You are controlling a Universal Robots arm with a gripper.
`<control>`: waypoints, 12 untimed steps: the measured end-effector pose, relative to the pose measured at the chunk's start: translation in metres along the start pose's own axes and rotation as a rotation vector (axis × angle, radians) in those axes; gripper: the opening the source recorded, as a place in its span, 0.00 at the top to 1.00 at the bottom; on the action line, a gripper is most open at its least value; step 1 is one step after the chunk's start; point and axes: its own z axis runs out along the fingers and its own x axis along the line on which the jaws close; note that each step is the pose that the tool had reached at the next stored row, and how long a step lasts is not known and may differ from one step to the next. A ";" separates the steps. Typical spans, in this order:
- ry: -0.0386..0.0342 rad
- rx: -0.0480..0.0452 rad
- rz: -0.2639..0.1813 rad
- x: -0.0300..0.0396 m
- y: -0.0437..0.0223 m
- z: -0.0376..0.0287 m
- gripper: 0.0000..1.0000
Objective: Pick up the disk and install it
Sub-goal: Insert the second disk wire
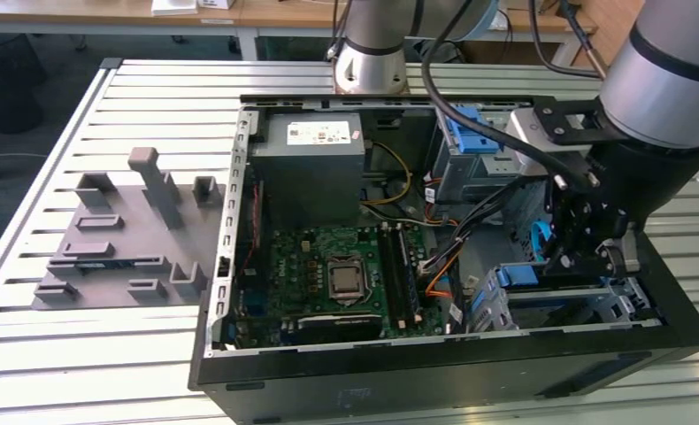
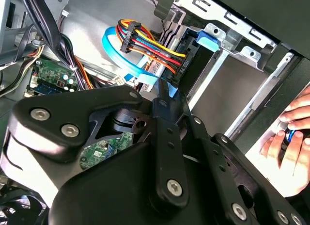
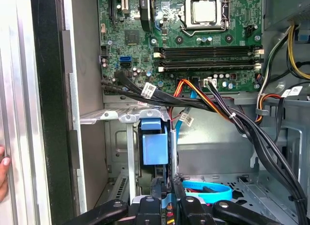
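Disk (image 3: 155,147) stands upright in the cage, clamped between hand (image 3: 164,198) fingers.

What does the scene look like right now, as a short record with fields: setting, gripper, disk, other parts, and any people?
setting: open computer case on a slatted table
gripper: gripper low inside the case, at the drive cage
disk: upright between the fingers, blue rail showing, partly in the cage
other parts: motherboard, power supply, grey fixture
people: a hand beside the case

Disk (image 3: 155,148) seemingly inside case (image 1: 444,376)
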 end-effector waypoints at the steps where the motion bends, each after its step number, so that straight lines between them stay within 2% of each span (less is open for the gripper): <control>1: -0.0002 0.0000 0.000 0.0000 -0.0001 0.0003 0.76; 5: -0.0018 -0.0001 0.000 0.0001 -0.0003 0.0016 0.78; 6: -0.0024 -0.0001 0.000 0.0002 -0.0005 0.0020 0.84; 12: -0.0077 -0.0003 0.001 0.0015 -0.0013 0.0040 0.84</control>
